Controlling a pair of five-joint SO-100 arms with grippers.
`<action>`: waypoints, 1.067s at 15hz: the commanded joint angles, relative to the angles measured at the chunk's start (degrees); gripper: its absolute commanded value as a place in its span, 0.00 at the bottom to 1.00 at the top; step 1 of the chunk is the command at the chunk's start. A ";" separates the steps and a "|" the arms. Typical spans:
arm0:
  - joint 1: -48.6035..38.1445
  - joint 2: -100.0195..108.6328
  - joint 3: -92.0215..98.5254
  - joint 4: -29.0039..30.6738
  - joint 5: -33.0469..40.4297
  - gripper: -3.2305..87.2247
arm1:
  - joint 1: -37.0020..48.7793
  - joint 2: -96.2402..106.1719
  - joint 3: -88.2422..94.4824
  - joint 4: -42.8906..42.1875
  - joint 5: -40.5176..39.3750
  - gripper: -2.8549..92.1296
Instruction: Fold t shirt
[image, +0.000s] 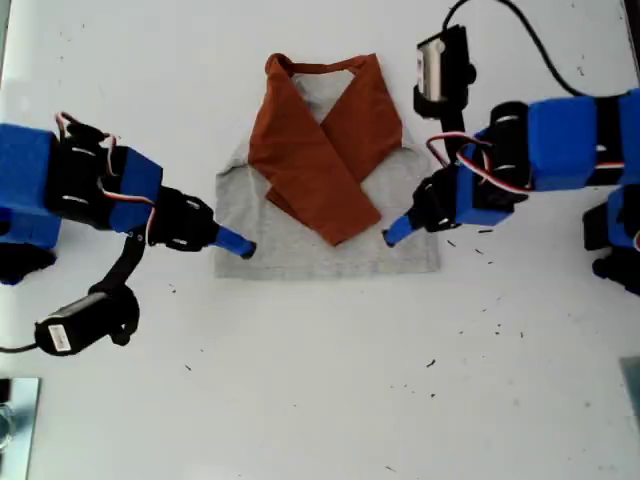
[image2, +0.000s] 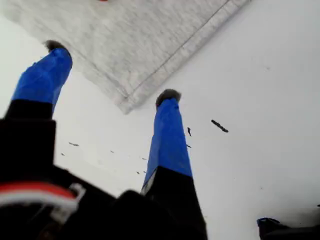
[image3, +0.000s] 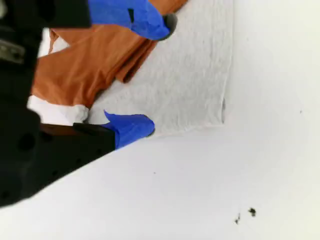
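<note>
The t shirt lies flat on the white table, grey body up, with both rust-orange sleeves folded across its chest in an X. My first gripper comes from the exterior view's left and is open; its blue fingertips straddle the grey hem corner. My second gripper comes from the exterior view's right. It is open too, over the grey fabric beside the orange sleeve, near the shirt's other hem corner. Neither gripper holds cloth.
White table with small dark specks. Each arm's wrist camera juts out: one at the exterior view's lower left, one at its upper right. A metal-looking object sits at the exterior view's bottom left edge.
</note>
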 joint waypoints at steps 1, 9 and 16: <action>0.97 -7.65 0.53 -7.12 -0.88 0.32 | -1.41 -4.39 2.46 -7.73 1.76 0.38; 3.60 -13.45 -11.95 -5.54 -2.64 0.03 | -4.57 -5.01 0.97 -12.92 1.41 0.06; 21.53 -7.56 -17.14 -5.01 -5.63 0.03 | -22.15 13.89 -0.44 -9.84 3.78 0.06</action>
